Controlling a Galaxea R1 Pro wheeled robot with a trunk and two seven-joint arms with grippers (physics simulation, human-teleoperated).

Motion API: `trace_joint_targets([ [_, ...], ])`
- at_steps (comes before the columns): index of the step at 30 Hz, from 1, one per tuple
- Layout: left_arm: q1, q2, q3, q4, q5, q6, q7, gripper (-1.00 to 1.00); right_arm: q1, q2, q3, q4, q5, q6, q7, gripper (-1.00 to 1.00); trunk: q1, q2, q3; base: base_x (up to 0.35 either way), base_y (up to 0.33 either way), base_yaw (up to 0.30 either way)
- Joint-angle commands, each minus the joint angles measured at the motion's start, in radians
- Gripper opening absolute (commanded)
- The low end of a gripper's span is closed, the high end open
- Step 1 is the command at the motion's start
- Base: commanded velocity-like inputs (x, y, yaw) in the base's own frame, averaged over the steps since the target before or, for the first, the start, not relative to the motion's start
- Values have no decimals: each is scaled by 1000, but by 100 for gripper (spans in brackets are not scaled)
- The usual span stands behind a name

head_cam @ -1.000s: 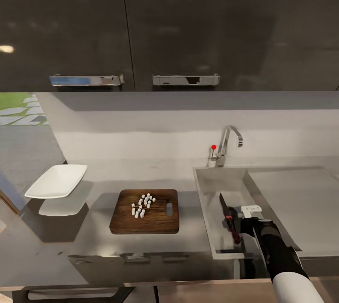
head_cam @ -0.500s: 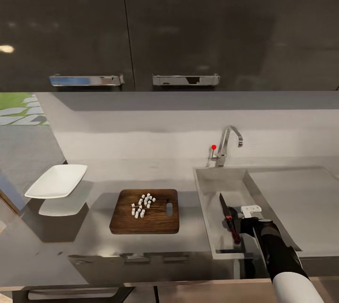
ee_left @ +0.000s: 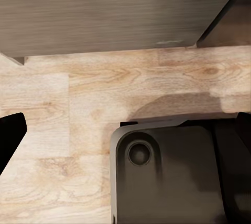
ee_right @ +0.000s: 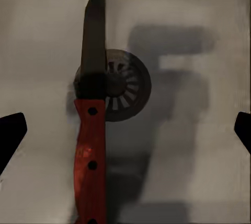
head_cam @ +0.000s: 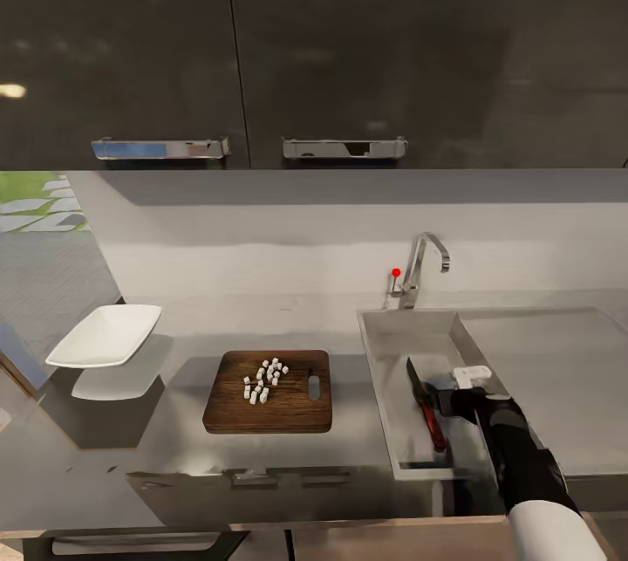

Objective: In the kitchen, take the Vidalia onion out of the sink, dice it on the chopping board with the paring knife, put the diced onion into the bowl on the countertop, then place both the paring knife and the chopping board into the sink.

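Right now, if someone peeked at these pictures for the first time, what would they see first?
Probably the paring knife with its bright red handle, lying in the sink with its dark blade across the round drain, between the right end effector's wide-open fingertips. Next, the little white onion cubes piled on the brown chopping board, and the empty white bowl further left.

R arm extended fwd, right hand [head_cam: 443,400] fingers spread wide.

Head camera looks down over the countertop [head_cam: 262,317]. Right wrist camera faces closely into the sink [ee_right: 198,130], shared with the head view.
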Motion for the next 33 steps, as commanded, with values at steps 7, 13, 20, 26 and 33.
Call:
trace_joint_targets([
  [7,0,0,-5,-1,11,-1,-6,100,-1,3,2,-230,5,140,108,100,1,-2,-2,0,0,0],
  [13,0,0,-5,0,12,-1,-6,100,-1,11,2,-317,7,192,228,100,1,-2,-2,0,0,0],
  [20,0,0,-5,1,12,-1,-6,100,-1,21,1,-328,9,203,241,100,1,-2,-2,0,0,0],
  [26,0,0,-5,7,11,-1,-6,100,-1,22,1,-329,10,203,242,100,1,-2,-2,-17,0,0],
  [33,0,0,-5,10,11,-3,-6,100,-1,23,1,-329,10,198,242,100,1,-2,-2,-240,59,0],
])
